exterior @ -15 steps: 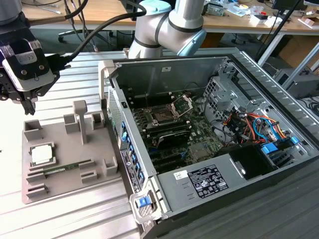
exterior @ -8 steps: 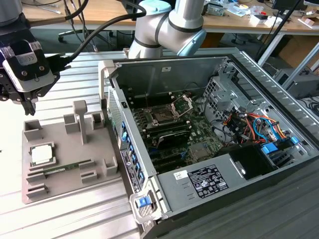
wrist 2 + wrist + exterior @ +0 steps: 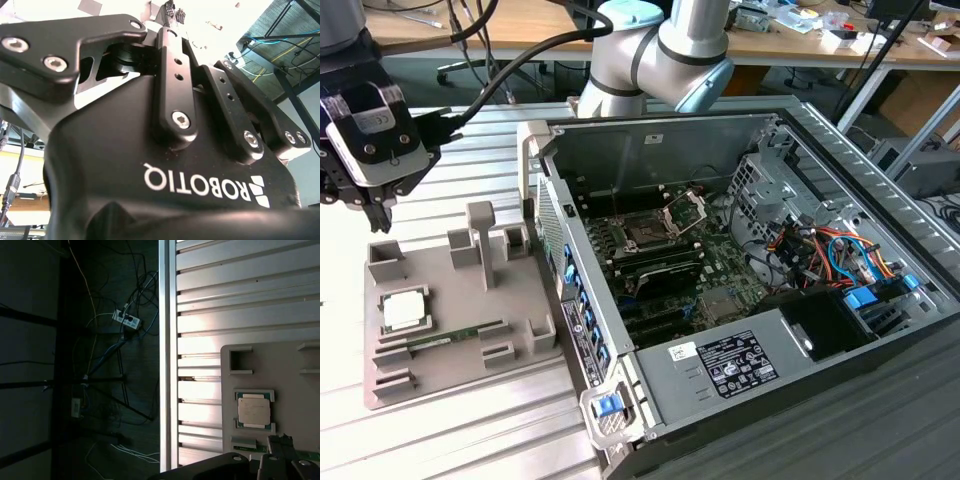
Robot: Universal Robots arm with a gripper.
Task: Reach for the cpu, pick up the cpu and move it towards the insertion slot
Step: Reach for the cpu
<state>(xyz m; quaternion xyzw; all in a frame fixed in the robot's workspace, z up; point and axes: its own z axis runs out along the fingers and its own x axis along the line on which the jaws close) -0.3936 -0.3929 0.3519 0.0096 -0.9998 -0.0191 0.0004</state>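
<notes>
The cpu [image 3: 405, 308] lies flat in a recess of a grey holder block [image 3: 450, 380] on the exterior view's left, its pale silvery face up. My gripper [image 3: 358, 208] hangs above and behind the block, apart from the cpu, shut with nothing between its fingers. The first wrist view also has the cpu [image 3: 254, 410] in its recess on the holder block [image 3: 280, 360]. Black housing [image 3: 150, 165] of the gripper and its links take up the second wrist view. The insertion slot [image 3: 645, 232] is a dark square socket with a raised silver bracket, on the board inside the open case.
The open computer case [image 3: 750, 130] stands on the exterior view's right on a slatted aluminium table [image 3: 470, 440]. A green memory stick [image 3: 455, 338] lies in the block beside the cpu, and grey posts [image 3: 480, 235] rise from it. The table edge [image 3: 167, 365] drops to a floor with cables.
</notes>
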